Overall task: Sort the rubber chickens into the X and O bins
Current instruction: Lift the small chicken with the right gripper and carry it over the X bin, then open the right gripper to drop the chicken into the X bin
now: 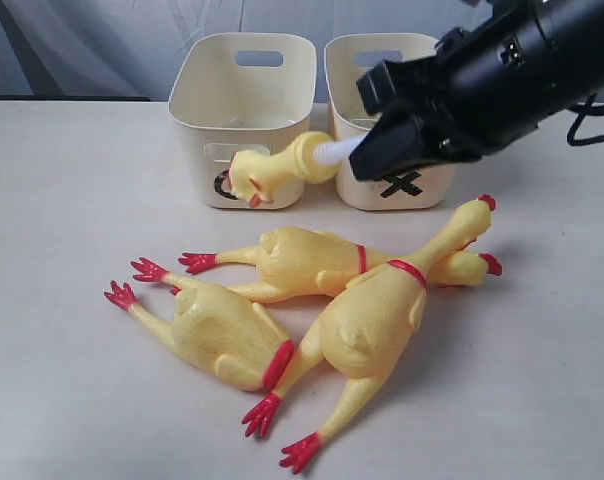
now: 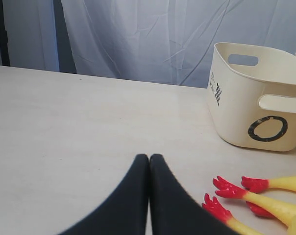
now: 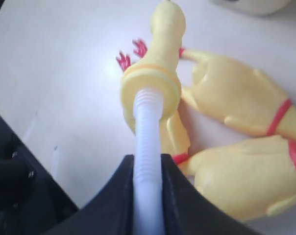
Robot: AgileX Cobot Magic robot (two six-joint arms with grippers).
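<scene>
Two cream bins stand side by side at the top centre of the exterior view: the O bin (image 1: pixel 242 60) on the left and the X bin (image 1: pixel 382 45) just beside it on the right. Four yellow toy chicken pieces are in sight, three lying on the table (image 1: pixel 62 200) and one in the air.

The three on the table fill the lower middle of the frame, packed close together. A headless body (image 1: pixel 217 335) lies at the left, its red feet pointing toward the left edge. The front chicken (image 1: pixel 377 310) lies diagonally, feet at the bottom centre and head up at the right. The rear chicken (image 1: pixel 302 260) lies across behind it, its neck partly hidden by the front one.

The fourth, a small head piece (image 1: pixel 272 170), hangs in front of the two bins and covers part of the O mark. The right gripper (image 1: pixel 360 155) reaches in from the upper right. Its fingers are clamped on the white ribbed tube (image 1: pixel 334 152) that sticks out of the piece, with only the tube's width between them.

The left gripper (image 2: pixel 149 161) has its fingers pressed together with nothing between them.
</scene>
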